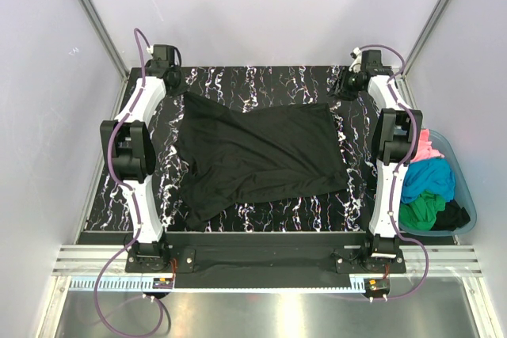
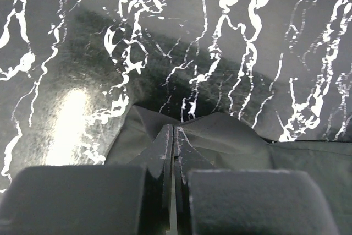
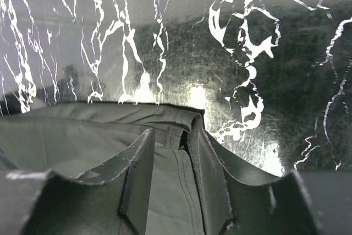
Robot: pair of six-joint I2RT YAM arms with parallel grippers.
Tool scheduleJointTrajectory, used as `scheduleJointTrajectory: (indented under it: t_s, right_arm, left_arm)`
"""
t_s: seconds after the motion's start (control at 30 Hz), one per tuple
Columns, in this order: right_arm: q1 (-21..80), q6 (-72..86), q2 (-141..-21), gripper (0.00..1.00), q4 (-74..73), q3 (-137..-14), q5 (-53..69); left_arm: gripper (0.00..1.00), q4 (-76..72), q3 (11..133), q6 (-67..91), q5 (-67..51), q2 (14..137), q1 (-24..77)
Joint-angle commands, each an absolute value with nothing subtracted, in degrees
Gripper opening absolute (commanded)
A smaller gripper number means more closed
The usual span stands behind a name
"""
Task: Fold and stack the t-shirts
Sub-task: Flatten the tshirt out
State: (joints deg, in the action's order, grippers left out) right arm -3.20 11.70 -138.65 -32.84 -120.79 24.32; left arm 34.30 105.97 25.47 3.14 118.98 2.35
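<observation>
A large black t-shirt [image 1: 257,156] lies spread and slightly askew on the black marbled table [image 1: 261,81]. My left gripper [image 1: 173,78] is at the shirt's far left corner. In the left wrist view that gripper [image 2: 173,127] is shut, with the black cloth [image 2: 231,136] bunched up around its tips. My right gripper [image 1: 346,85] is at the far right corner. In the right wrist view this gripper [image 3: 171,136] is open, its jaws apart, and the shirt's stitched hem [image 3: 82,136] lies loose between them.
A translucent teal tub [image 1: 469,199] stands off the table's right edge. It holds a pink shirt [image 1: 428,146], a turquoise shirt [image 1: 430,178], a green shirt [image 1: 422,210] and a dark cloth [image 1: 453,215]. White walls and metal posts enclose the table.
</observation>
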Motion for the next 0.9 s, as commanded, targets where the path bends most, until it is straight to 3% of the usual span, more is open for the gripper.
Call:
scheduleJointTrajectory:
  t_s: [0.0, 0.67, 0.8, 0.87]
  right_arm:
    - [-2.9, 7.04, -139.13, 0.45, -33.4, -120.76, 27.24]
    - [1.32, 3.08, -144.4, 0.43, -40.6, -126.12, 23.73]
    - [1.32, 4.13, -144.4, 0.35, -39.73, -126.65, 20.14]
    - [1.32, 5.09, -144.84, 0.24, -39.29, -128.22, 19.25]
  left_arm:
    - [0.0, 30.32, 106.17, 26.02, 0.35, 118.56, 2.02]
    - [0.0, 30.94, 107.32, 26.19, -1.23, 120.06, 2.02]
    - [0.0, 30.67, 106.96, 25.93, -1.23, 119.8, 2.02]
    - [0.0, 30.59, 106.96, 25.67, -1.14, 119.71, 2.02]
